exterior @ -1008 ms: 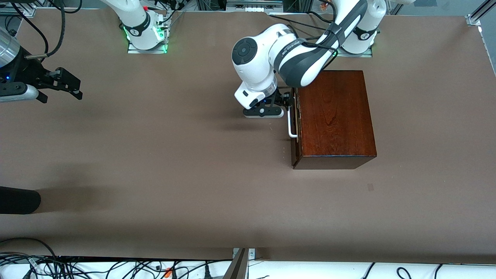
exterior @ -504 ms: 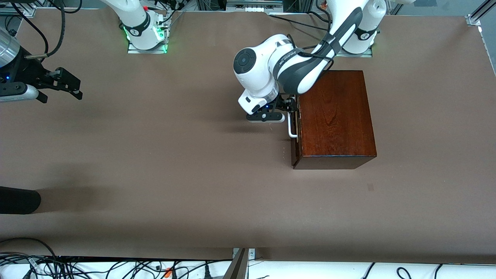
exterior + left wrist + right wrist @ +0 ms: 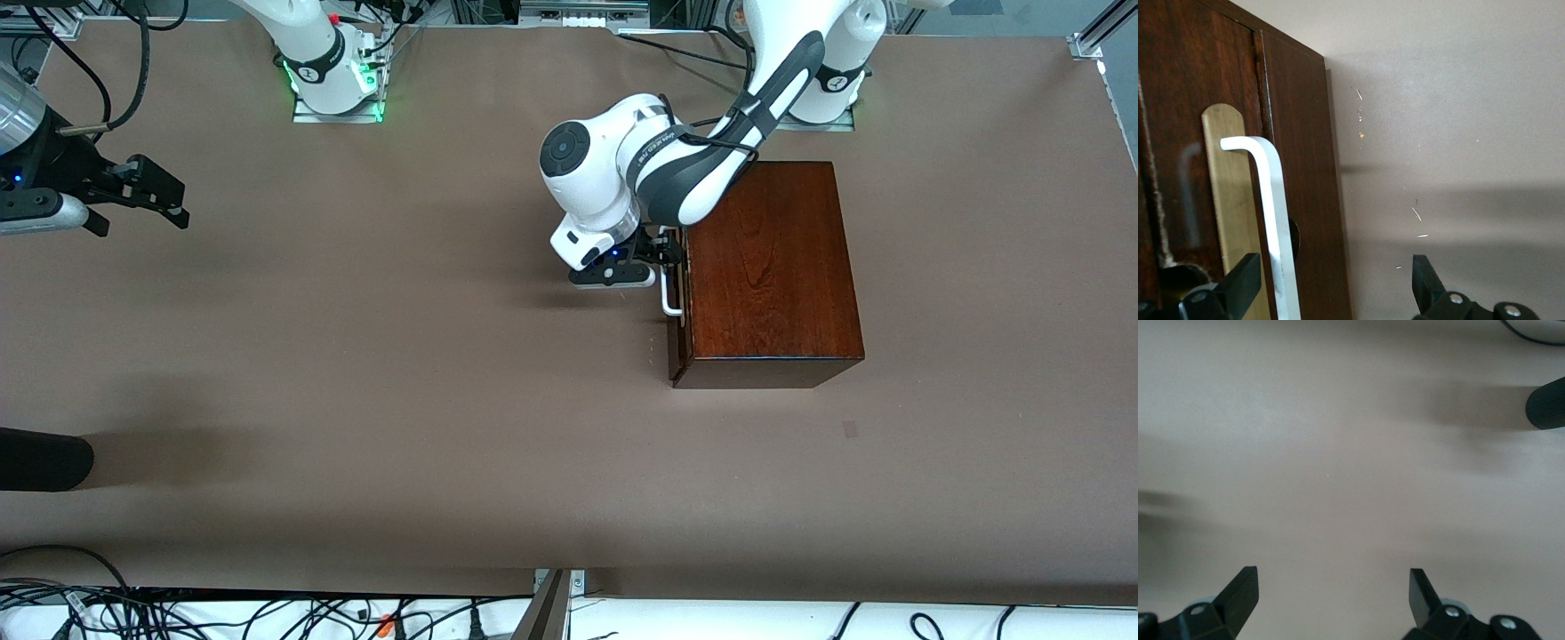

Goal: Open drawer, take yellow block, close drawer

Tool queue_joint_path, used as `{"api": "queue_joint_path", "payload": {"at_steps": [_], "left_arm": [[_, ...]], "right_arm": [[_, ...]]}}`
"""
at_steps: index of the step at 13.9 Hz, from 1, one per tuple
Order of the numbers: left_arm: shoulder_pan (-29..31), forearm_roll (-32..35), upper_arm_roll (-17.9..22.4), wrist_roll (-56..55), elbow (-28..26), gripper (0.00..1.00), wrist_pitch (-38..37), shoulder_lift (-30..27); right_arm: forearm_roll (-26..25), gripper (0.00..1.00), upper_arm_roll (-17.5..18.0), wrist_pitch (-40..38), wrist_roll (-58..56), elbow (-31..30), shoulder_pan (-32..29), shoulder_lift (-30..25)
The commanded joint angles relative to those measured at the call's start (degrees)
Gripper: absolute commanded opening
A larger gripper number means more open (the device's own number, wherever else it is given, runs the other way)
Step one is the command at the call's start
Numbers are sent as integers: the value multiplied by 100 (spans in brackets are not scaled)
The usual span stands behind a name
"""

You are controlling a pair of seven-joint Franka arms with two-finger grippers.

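Note:
The dark reddish-brown wooden box (image 3: 769, 267) stands at the left arm's end of the table. Its drawer (image 3: 678, 333) is shut, with the front facing the right arm's end. The white bar handle (image 3: 667, 298) runs along that front. My left gripper (image 3: 671, 253) is open at the handle. In the left wrist view the handle (image 3: 1275, 220) passes between the fingers, close to one fingertip (image 3: 1241, 283), in front of the drawer front (image 3: 1301, 167). My right gripper (image 3: 173, 197) is open and empty, waiting over bare table at the right arm's end (image 3: 1333, 593). The yellow block is hidden.
A black rounded object (image 3: 44, 458) juts in over the table edge at the right arm's end, nearer the front camera; it also shows in the right wrist view (image 3: 1546, 403). Cables (image 3: 267, 613) lie along the near table edge. A brass plate (image 3: 1228, 200) backs the handle.
My left gripper has lowered at the drawer front and now has the handle between its fingers. The right arm and the box have not moved.

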Motion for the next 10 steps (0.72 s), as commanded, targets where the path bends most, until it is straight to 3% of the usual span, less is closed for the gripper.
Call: {"api": "queue_joint_path", "payload": {"at_steps": [1, 10], "left_arm": [[34, 255, -27, -181, -64, 100, 116, 53], [-1, 264, -27, -339, 6, 100, 292, 220]], "right_arm": [[69, 100, 9, -68, 12, 82, -32, 18], [69, 100, 0, -68, 21, 82, -32, 18]]}}
